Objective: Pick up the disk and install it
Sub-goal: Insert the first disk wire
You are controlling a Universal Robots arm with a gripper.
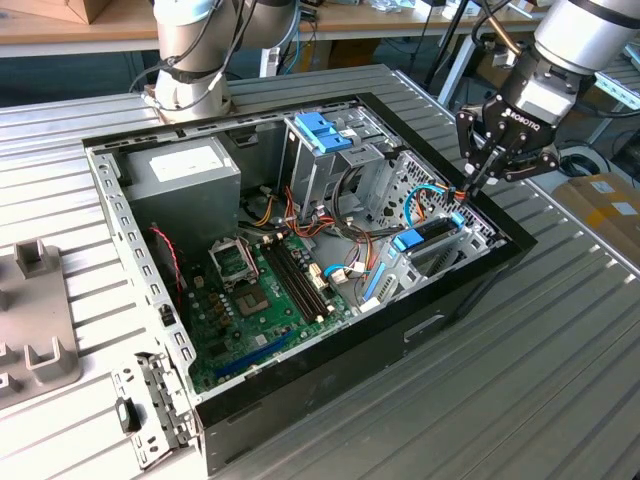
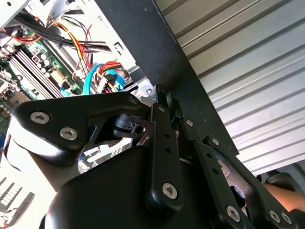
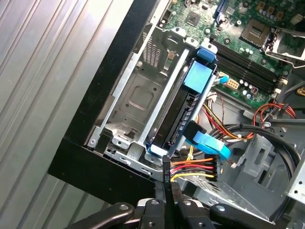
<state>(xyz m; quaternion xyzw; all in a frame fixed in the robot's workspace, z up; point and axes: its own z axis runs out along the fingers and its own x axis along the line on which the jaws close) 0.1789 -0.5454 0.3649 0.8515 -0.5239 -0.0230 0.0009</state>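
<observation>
The disk (image 1: 432,236) sits on edge in a metal bay (image 3: 138,100) at the corner of the open computer case (image 1: 450,300) on the ribbed counter (image 1: 560,380), its blue carrier (image 3: 199,76) visible in the first wrist view. The end effector (image 1: 478,184) hovers just above that corner with its fingers (image 3: 166,179) closed on the connector of the red, orange and yellow cable (image 3: 193,169)
</observation>
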